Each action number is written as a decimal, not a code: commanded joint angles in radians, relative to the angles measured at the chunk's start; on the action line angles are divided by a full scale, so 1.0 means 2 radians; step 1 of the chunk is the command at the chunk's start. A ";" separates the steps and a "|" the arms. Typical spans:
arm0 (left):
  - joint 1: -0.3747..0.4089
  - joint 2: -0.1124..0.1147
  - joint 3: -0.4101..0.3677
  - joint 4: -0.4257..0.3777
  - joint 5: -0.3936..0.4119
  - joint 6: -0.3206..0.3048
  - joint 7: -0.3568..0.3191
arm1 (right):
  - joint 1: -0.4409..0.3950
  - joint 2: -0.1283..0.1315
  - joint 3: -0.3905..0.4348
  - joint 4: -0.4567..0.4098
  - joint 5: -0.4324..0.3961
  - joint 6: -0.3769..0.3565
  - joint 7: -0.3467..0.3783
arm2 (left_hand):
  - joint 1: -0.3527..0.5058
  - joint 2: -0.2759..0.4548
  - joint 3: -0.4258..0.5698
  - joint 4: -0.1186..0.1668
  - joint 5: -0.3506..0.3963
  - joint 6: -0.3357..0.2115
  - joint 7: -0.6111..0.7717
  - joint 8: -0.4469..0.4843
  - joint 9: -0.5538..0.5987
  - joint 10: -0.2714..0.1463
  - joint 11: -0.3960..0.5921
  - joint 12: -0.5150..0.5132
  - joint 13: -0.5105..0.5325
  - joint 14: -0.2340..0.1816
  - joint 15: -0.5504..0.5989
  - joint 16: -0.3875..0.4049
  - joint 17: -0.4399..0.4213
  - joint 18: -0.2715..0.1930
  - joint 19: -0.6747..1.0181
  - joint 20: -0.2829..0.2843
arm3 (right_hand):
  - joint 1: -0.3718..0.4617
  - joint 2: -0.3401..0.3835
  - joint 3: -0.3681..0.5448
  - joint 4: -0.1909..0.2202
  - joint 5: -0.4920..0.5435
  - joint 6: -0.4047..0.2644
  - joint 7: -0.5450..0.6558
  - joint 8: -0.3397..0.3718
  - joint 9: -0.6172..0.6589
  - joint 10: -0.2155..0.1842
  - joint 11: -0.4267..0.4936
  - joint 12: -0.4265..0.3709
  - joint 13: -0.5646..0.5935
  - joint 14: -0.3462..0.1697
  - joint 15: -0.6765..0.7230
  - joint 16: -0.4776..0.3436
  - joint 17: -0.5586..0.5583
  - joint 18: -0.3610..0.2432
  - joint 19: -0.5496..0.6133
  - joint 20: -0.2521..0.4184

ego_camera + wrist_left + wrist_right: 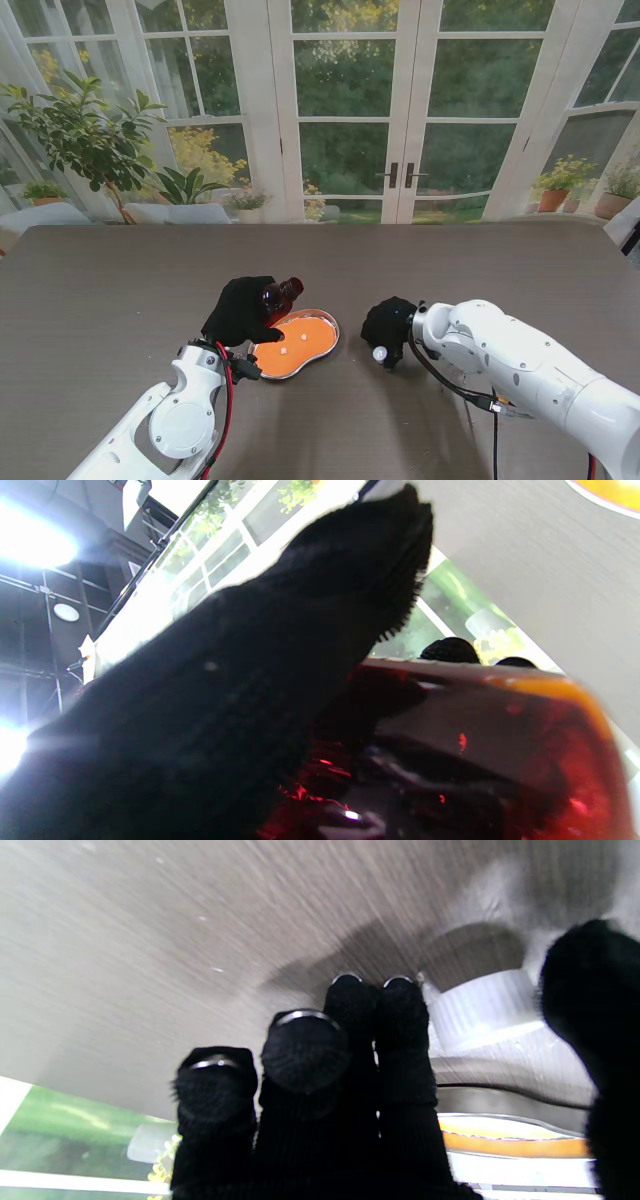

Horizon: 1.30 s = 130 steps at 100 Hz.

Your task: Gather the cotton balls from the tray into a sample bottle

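Bottle held over the tray's far left end; cap in your right hand.

Your left hand [240, 311] is clamped around the amber sample bottle [281, 294], which lies tilted, its long axis running up and to the right with the mouth end above the far left edge of the orange tray [322, 345]. Two small cotton balls [286, 350] sit in the tray, just beside that hand on its right and nearer to me. Your right hand [388, 323] rests well right of the tray, a white cap [482, 1010] held between thumb and fingertips, so the left hand is nearer the cotton.
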 commanded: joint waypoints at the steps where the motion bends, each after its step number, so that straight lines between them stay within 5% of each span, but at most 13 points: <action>1: 0.001 -0.001 -0.001 0.000 -0.002 -0.001 -0.010 | -0.007 0.002 -0.005 0.005 -0.005 -0.001 0.012 | 0.042 0.529 0.041 0.016 0.051 -0.028 0.153 0.028 0.045 0.022 0.057 0.026 0.062 0.022 0.235 0.037 0.056 0.013 0.297 0.025 | -0.023 -0.002 0.018 0.016 -0.067 0.028 -0.197 -0.054 -0.025 -0.005 -0.038 -0.026 0.017 -0.015 -0.002 -0.005 -0.002 -0.016 0.000 0.005; 38: 0.001 -0.001 0.000 0.001 -0.003 -0.001 -0.010 | -0.008 0.001 0.000 0.007 -0.004 0.005 0.010 | 0.042 0.528 0.042 0.016 0.051 -0.028 0.153 0.028 0.044 0.022 0.057 0.026 0.061 0.023 0.234 0.036 0.056 0.012 0.297 0.024 | -0.033 0.010 0.013 0.016 -0.094 0.048 -0.220 -0.079 -0.026 -0.007 -0.041 -0.032 0.017 -0.016 -0.010 -0.005 -0.002 -0.016 0.000 0.006; 52: 0.000 -0.002 0.000 0.001 -0.003 -0.001 -0.009 | -0.021 0.002 0.036 -0.007 -0.003 0.014 0.026 | 0.042 0.529 0.041 0.016 0.051 -0.027 0.153 0.028 0.044 0.021 0.057 0.026 0.061 0.023 0.234 0.036 0.056 0.012 0.297 0.024 | -0.041 0.027 0.008 0.017 -0.099 0.045 -0.216 -0.089 -0.030 -0.004 -0.047 -0.038 0.015 -0.008 -0.024 -0.009 -0.007 -0.013 -0.003 0.006; 70: 0.000 -0.002 -0.001 0.002 -0.002 -0.003 -0.008 | -0.049 0.005 0.096 -0.043 -0.014 0.031 0.048 | 0.042 0.529 0.041 0.016 0.052 -0.028 0.153 0.028 0.044 0.021 0.057 0.026 0.061 0.023 0.234 0.036 0.056 0.012 0.297 0.024 | -0.059 0.145 -0.041 0.030 -0.094 0.027 -0.202 -0.096 -0.031 -0.002 -0.049 -0.044 0.013 0.001 -0.063 -0.014 -0.012 -0.013 -0.009 0.006; 80: 0.001 -0.002 -0.002 0.001 -0.002 -0.003 -0.007 | -0.071 0.003 0.134 -0.071 -0.015 0.057 0.057 | 0.042 0.529 0.042 0.016 0.052 -0.028 0.153 0.028 0.044 0.021 0.057 0.026 0.061 0.024 0.234 0.036 0.056 0.012 0.297 0.024 | -0.036 0.182 -0.055 0.041 -0.075 0.019 -0.190 -0.089 -0.024 0.002 -0.044 -0.042 0.013 0.008 -0.069 -0.013 -0.012 -0.008 -0.008 0.005; 107: 0.002 -0.001 -0.007 -0.002 0.001 -0.006 -0.006 | -0.114 -0.012 0.187 -0.141 -0.015 0.104 0.022 | 0.042 0.529 0.041 0.016 0.052 -0.028 0.153 0.028 0.044 0.022 0.056 0.026 0.061 0.024 0.234 0.036 0.056 0.014 0.297 0.023 | 0.001 0.140 -0.024 0.043 -0.019 0.007 -0.172 -0.071 0.011 -0.002 -0.021 -0.029 0.017 0.006 -0.040 -0.003 0.005 0.002 0.001 -0.001; 118: 0.003 -0.002 -0.008 -0.005 0.000 -0.007 -0.003 | -0.119 -0.014 0.187 -0.164 -0.029 0.111 0.009 | 0.042 0.529 0.041 0.016 0.051 -0.028 0.153 0.028 0.044 0.021 0.056 0.026 0.061 0.023 0.234 0.036 0.056 0.014 0.297 0.024 | 0.045 0.057 0.014 0.041 -0.012 0.003 -0.176 -0.064 0.014 -0.008 -0.018 -0.020 0.016 -0.002 -0.033 -0.006 0.007 0.002 0.001 -0.006; 130: 0.002 -0.002 -0.010 -0.005 -0.002 -0.009 -0.005 | -0.120 -0.014 0.189 -0.171 -0.037 0.112 0.005 | 0.042 0.529 0.041 0.016 0.051 -0.029 0.153 0.028 0.044 0.021 0.056 0.026 0.061 0.024 0.234 0.036 0.056 0.014 0.297 0.024 | 0.026 0.102 0.004 0.042 -0.008 0.004 -0.179 -0.061 0.017 -0.005 -0.022 -0.018 0.016 0.002 -0.032 -0.005 0.009 0.004 -0.002 -0.009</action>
